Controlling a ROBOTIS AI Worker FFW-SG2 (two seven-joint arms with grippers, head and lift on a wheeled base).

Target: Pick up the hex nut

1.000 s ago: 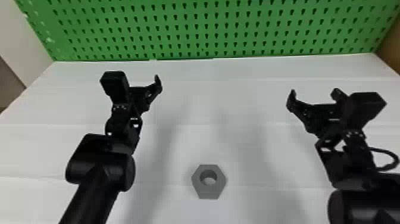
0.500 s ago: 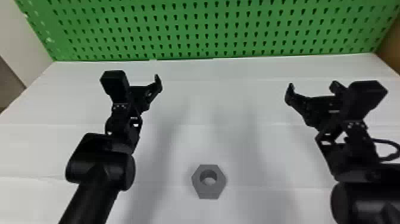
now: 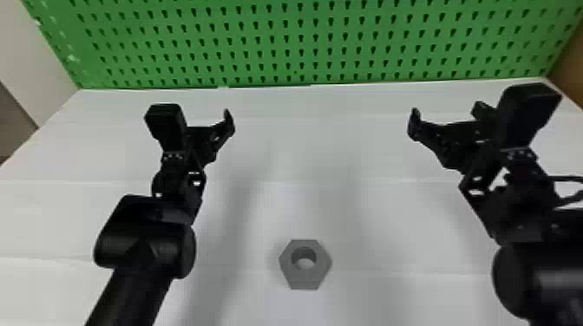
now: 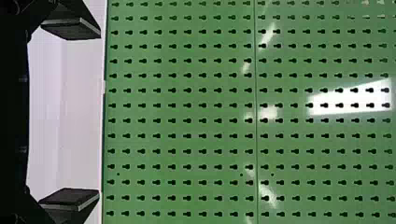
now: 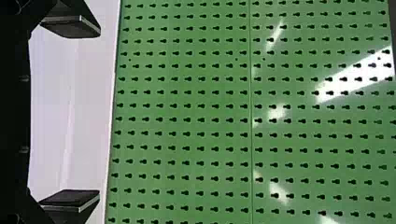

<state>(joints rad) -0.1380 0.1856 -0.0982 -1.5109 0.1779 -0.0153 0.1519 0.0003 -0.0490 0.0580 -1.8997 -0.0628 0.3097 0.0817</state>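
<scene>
In the head view the grey hex nut [image 3: 317,273] lies flat on the white table, near the bottom centre, its hole facing up. My left gripper [image 3: 197,117] is beyond the nut and to its left, above the table. My right gripper [image 3: 447,113] stands beyond it to the right. Neither touches the nut. In the left wrist view my left gripper [image 4: 99,114] is open, its two fingers wide apart with nothing between them. The right wrist view has my right gripper [image 5: 99,114] likewise open and holding nothing.
A green pegboard [image 3: 299,43] rises along the table's far edge. The white table [image 3: 325,147] spreads between and around both arms. A cable [image 3: 568,178] loops beside the right wrist. A brown surface stands at the far right.
The right arm has shifted, its gripper moving slightly toward the pegboard and a little higher in the head view. My left arm and the hex nut have stayed put.
</scene>
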